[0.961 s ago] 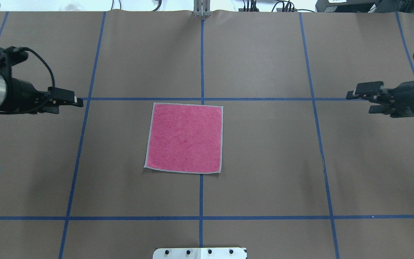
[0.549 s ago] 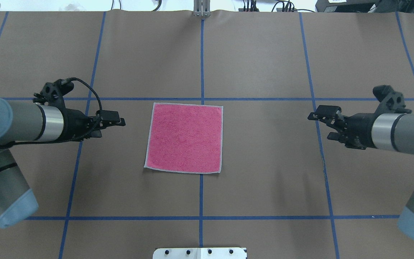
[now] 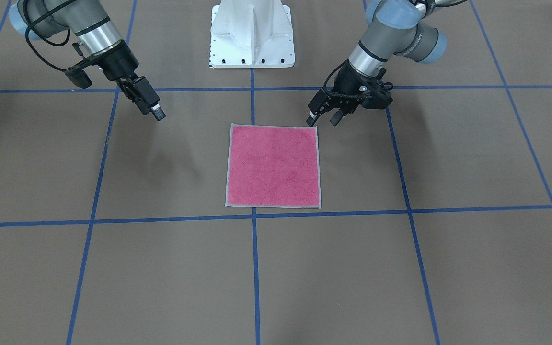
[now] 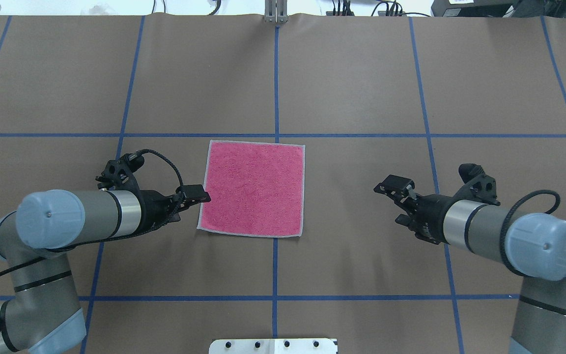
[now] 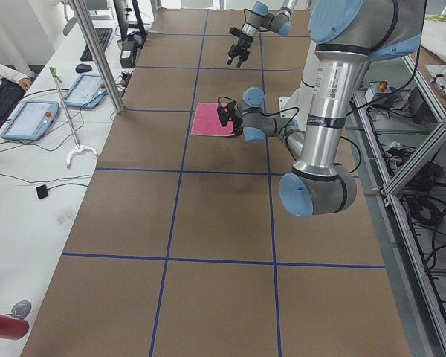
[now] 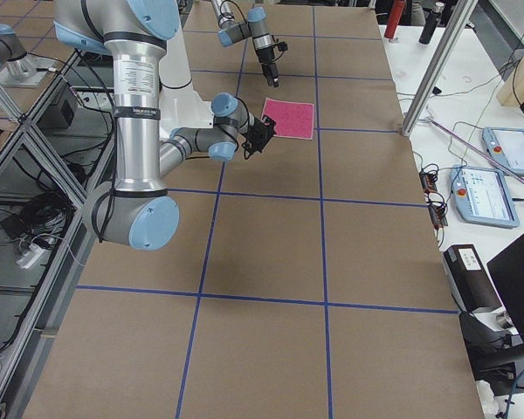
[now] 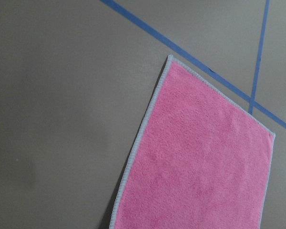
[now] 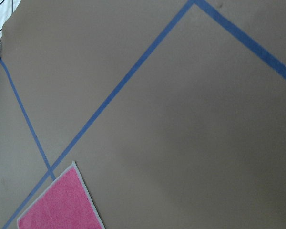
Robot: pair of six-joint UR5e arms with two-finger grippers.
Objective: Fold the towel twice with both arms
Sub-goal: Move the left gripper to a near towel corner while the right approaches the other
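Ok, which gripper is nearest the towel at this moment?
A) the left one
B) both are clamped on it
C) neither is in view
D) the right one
A: the left gripper is right beside the flat pink towel, while the right gripper is well off to the other side, over bare table.

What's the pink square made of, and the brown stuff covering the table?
The pink square looks like soft terry cloth: its surface is fuzzy, nubbly and matte, with pale stitched edging. The brown cover seems to be matte paper, since it shows faint creases and a wavy far edge, but I can't be sure.
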